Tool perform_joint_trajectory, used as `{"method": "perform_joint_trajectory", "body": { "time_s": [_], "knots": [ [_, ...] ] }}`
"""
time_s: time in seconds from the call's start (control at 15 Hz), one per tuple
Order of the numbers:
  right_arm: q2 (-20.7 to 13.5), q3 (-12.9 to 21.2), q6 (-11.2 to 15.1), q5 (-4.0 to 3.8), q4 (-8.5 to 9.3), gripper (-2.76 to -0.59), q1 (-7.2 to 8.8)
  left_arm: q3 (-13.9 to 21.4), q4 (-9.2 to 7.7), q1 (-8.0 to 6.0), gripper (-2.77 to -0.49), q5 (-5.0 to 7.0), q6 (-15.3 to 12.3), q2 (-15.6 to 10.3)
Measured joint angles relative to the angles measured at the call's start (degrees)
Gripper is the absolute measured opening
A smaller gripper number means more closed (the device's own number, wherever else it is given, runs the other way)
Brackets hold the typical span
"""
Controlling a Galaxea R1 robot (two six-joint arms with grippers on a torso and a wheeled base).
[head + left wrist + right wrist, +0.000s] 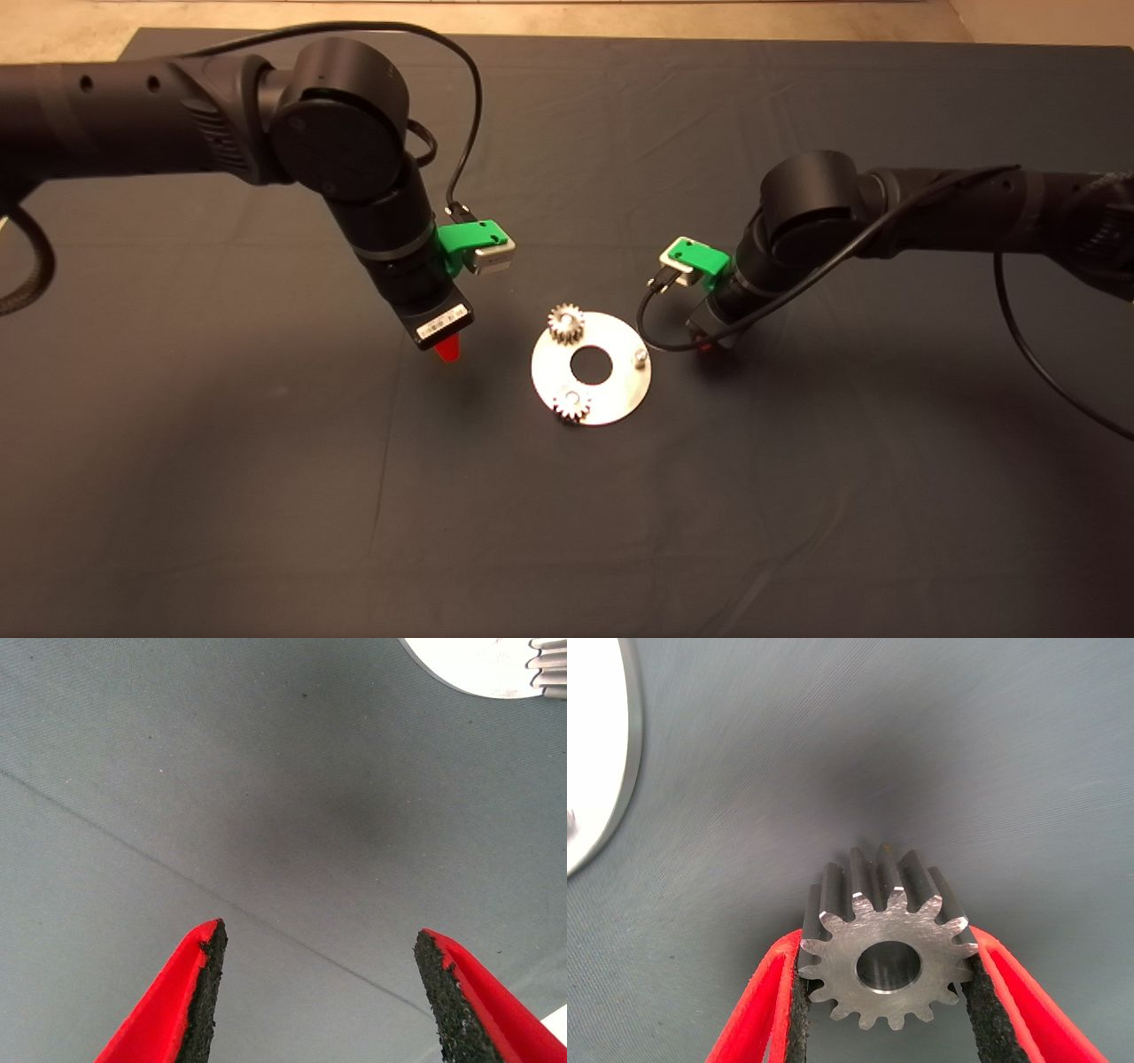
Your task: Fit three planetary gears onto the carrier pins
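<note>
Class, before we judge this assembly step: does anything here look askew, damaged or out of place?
Nothing stands out. Two planetary gears sit on the disc; one carrier pin is bare. The right gripper holds the third gear squarely, beside the disc. The left gripper hangs open over the mat.

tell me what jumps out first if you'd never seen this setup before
The shiny silver disc at the middle of the dark mat catches the eye, with two small gears seated on it and one bare pin on its right side. Just right of the disc, the right gripper holds a third gear between its red fingers, while the left gripper hangs open over bare mat to the disc's left.
</note>
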Motion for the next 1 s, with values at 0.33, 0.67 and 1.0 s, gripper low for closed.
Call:
{"method": "perform_joint_trajectory", "body": {
  "time_s": [0.33,0.67,1.0],
  "knots": [
    [-0.16,0.28,0.24,-0.07,6.11,-2.33,8.84,0.00,-0.09,0.01,-1.80,0.00,0.00,-0.02],
    [1.94,2.10,2.36,0.50,8.83,-2.34,8.47,0.00,-0.15,0.00,-1.80,-0.01,0.00,0.16],
    [3.32,8.22,6.29,0.98,10.18,-2.34,8.63,-0.02,-0.15,0.02,-1.80,0.00,0.00,0.27]
  ]
}}
